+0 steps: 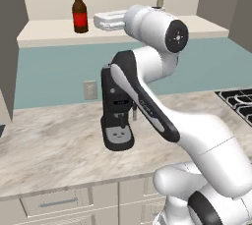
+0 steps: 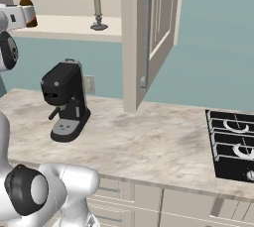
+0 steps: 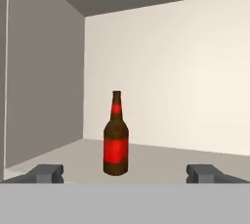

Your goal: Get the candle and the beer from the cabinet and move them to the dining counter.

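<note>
Beer [image 3: 116, 140]: upright on cabinet [image 1: 49, 32] shelf, ahead of my gripper [image 3: 125, 173], not touched
Candle [image 2: 98, 13]: same shelf, to the right
My jaws: spread wide, holding nothing
Progress: nothing moved to dining counter yet

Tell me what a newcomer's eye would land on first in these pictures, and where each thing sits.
The dark brown glass beer bottle with red label stands upright on the light shelf of the open beige wall cabinet, dead ahead of the wide-open gripper, untouched. Further along the same shelf stands the slim beige candle in its dark metal holder. Below, a black espresso machine sits on the marbled worktop.
</note>
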